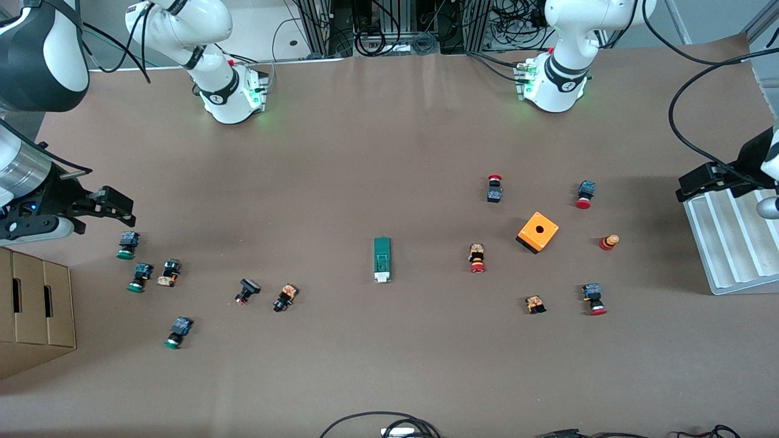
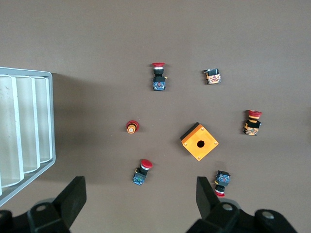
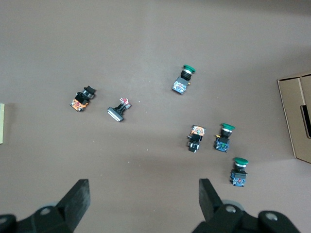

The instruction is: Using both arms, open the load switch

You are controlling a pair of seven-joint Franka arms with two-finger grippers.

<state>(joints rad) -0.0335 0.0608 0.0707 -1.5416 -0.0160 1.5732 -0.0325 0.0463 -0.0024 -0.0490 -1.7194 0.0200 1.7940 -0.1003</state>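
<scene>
The load switch (image 1: 381,260), a narrow dark-green bar with a white end piece, lies flat near the middle of the table, its white end toward the front camera. Nothing touches it. My right gripper (image 1: 122,208) hangs open and empty over the table at the right arm's end, above the green-capped push-buttons (image 3: 225,137). Its wrist view catches only a sliver of the load switch (image 3: 1,123) at the frame's edge. My left gripper (image 1: 686,187) hangs open and empty over the table beside the ribbed tray (image 2: 29,136), and its wrist view shows a red-capped push-button between the fingertips.
An orange box with a hole (image 1: 538,232) sits toward the left arm's end, with several red-capped push-buttons (image 1: 477,258) around it. Green-capped push-buttons (image 1: 128,244) lie toward the right arm's end. There, a cardboard box (image 1: 36,310) stands at the table's edge.
</scene>
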